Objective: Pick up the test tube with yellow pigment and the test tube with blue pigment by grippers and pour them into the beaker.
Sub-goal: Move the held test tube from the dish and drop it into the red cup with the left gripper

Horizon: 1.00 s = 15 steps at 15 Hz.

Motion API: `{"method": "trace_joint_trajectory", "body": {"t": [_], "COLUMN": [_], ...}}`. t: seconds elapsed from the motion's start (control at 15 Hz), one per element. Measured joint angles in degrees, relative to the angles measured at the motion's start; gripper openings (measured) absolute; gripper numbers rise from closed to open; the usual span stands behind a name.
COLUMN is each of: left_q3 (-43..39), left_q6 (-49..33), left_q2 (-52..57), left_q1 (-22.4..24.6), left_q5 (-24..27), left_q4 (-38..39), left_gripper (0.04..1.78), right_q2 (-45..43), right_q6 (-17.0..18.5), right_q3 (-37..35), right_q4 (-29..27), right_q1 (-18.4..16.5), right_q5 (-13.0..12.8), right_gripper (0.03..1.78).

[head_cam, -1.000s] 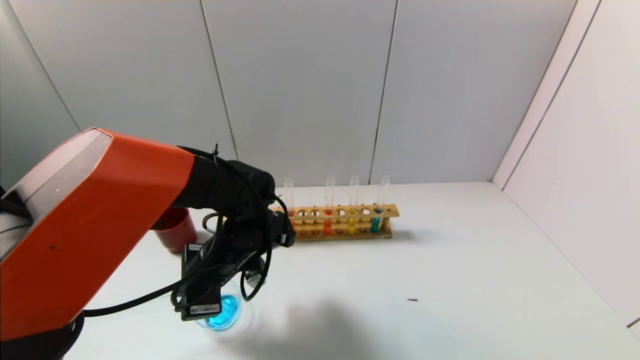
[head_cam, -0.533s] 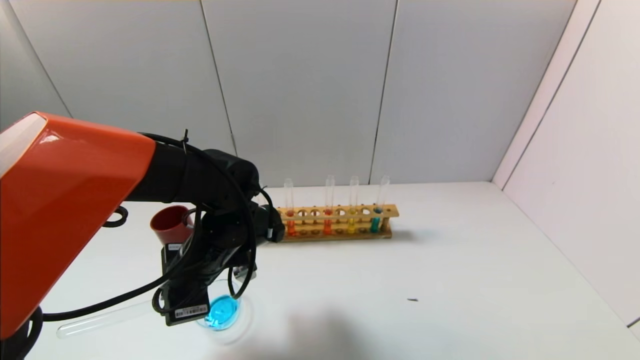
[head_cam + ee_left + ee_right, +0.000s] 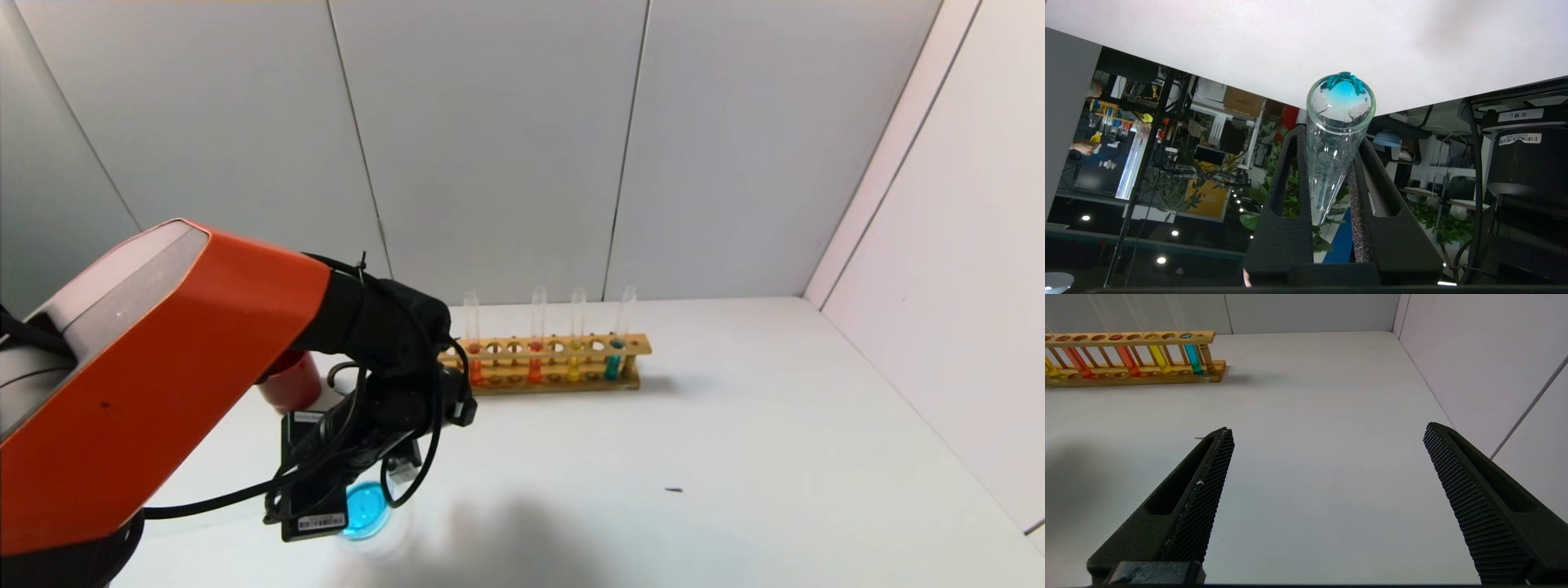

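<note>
My left gripper (image 3: 1331, 134) is shut on the test tube with blue pigment (image 3: 1333, 163). The tube's glass looks almost empty, and cyan-blue shows at its mouth (image 3: 1341, 87). In the head view the left gripper (image 3: 384, 465) hangs over the beaker (image 3: 365, 510), which holds cyan-blue liquid; the tube is hidden behind the arm. The test tube with yellow pigment (image 3: 1049, 369) stands in the wooden rack (image 3: 1147, 377), just at the edge of the right wrist view. My right gripper (image 3: 1327, 428) is open and empty above bare table, out of the head view.
The rack (image 3: 555, 347) stands at the back of the white table with orange-red, golden-yellow and teal tubes. A dark-red cup (image 3: 290, 384) stands behind my left arm. Walls close the back and the right side. A small dark speck (image 3: 673, 490) lies on the table.
My left arm swung up and left, baring the tilted tube, then came back. The tube is hidden behind the arm again, and the gripper sits slightly left of where it was a second ago.
</note>
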<state>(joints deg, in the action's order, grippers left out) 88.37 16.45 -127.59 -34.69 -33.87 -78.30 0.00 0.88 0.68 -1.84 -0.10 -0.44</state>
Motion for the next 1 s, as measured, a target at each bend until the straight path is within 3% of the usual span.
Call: {"method": "trace_joint_trajectory", "body": {"t": [1.0], "left_q3": [0.4], "left_q6": [-0.7], "left_q2": [-2.7], "left_q1": [-1.0], "left_q5": [-1.5], "left_q4": [-0.1], "left_gripper": [0.31], "right_q2": [0.0], "right_q6": [0.0], "right_q3": [0.0], "right_q4": [0.0], "right_q1": [0.0], "right_q5": [0.0], "right_gripper": [1.7]}}
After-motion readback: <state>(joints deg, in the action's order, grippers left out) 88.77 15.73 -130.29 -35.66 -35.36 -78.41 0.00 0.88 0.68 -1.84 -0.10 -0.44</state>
